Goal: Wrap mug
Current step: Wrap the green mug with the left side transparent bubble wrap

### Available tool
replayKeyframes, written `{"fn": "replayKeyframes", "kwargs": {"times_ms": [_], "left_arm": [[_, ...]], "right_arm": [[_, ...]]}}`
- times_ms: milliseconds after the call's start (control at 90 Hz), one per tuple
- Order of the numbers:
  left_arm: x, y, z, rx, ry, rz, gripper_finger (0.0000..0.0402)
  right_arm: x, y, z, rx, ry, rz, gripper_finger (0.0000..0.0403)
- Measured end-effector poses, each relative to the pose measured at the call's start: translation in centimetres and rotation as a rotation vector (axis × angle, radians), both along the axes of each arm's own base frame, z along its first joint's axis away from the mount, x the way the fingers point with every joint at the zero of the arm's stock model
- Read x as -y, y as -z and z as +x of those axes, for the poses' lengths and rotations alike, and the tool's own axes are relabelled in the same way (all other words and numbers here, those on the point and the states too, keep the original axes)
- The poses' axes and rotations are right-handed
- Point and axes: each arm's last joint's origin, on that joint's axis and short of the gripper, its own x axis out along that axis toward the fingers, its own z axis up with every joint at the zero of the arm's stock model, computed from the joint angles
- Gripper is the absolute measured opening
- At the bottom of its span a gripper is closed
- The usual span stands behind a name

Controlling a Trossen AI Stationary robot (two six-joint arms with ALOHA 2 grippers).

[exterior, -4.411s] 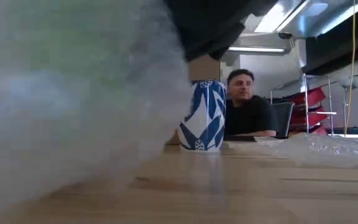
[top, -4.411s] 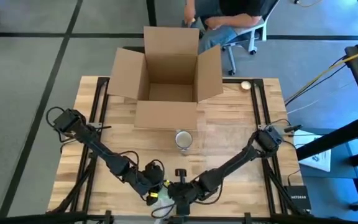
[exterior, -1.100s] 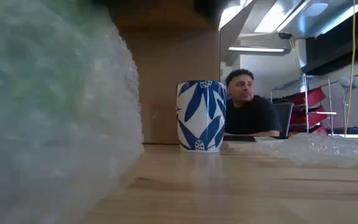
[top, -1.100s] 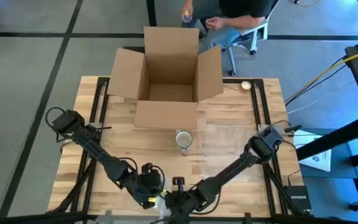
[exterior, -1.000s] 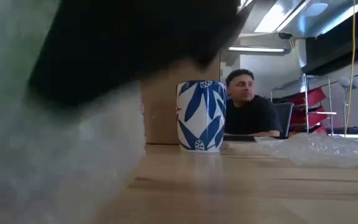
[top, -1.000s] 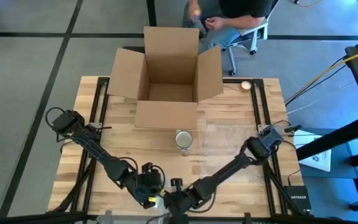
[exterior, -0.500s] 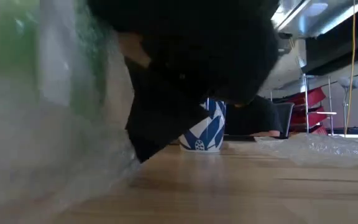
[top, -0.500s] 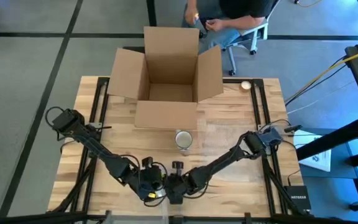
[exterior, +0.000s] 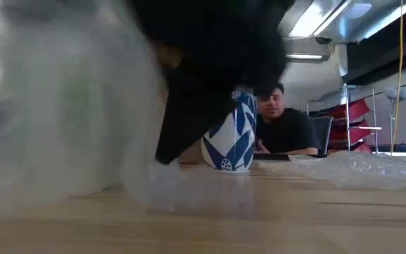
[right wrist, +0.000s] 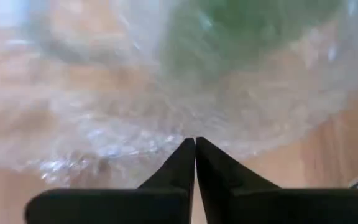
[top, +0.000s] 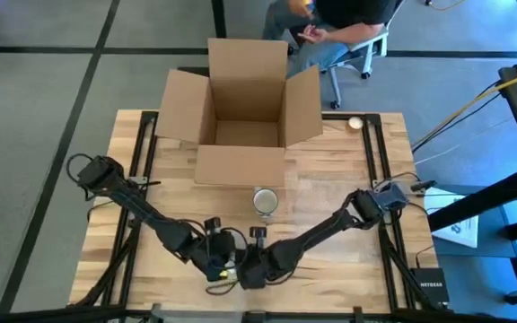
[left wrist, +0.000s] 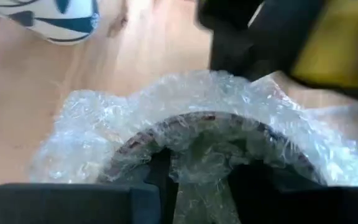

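Mug (top: 265,200): seen from above standing upright on the bare table (top: 330,170), just in front of the open cardboard box (top: 240,103); its blue-and-white leaf pattern is made out in the low view (exterior: 235,141), where it is partly hidden behind a dark arm; an edge of it is caught in the left wrist view (left wrist: 48,18)

Bubble wrap: barely made out from above; shown plainly in the left wrist view (left wrist: 191,124) as a bundle around a rounded object, apart from the mug; filling the near left of the low view (exterior: 69,106)

Left gripper (top: 215,260): placed near the table's front edge, well in front of the mug; its fingers (left wrist: 166,186) are seen pressed into the wrap, standing apart with part of the bundle between them

Right gripper (top: 243,269): set just beside the left one; its fingers (right wrist: 194,165) are shown closed tip to tip against the wrap

Person (exterior: 284,120): seated beyond the table, seen in the low view and at the top of the high view
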Motion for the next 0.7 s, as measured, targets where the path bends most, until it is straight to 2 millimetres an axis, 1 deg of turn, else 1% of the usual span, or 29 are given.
{"fn": "replayKeyframes", "kwargs": {"times_ms": [67,167,256,422,511,578,700], "left_arm": [[0.3,-0.7,0.4,0.015,0.033,0.002,0.0105],[0.6,-1.6,0.8,0.043,0.06,0.003,0.0105],[0.6,-1.6,0.8,0.049,0.066,0.013,0.0105],[0.7,-2.1,0.9,0.073,0.073,0.007,0.0105],[0.6,-1.3,0.7,0.025,0.095,0.034,0.0105],[0.6,-1.3,0.7,0.028,0.094,0.03,0.0105],[0.6,-1.1,0.5,0.029,0.096,0.022,0.0105]], "right_arm": [[-0.5,-1.1,0.0,0.003,-0.009,0.0,0.0001],[-0.4,-2.4,-0.3,-0.028,-0.004,-0.023,0.0001],[-0.7,-3.4,-0.7,-0.056,-0.008,-0.05,0.0001],[-1.2,-5.3,-1.0,-0.051,-0.019,-0.085,0.0001],[-1.3,-6.4,-0.9,-0.013,-0.017,-0.069,0.0001],[-1.3,-6.8,-0.8,0.012,-0.008,-0.074,0.0001],[-1.4,-6.7,-0.5,0.04,-0.006,-0.06,0.0001]]}}
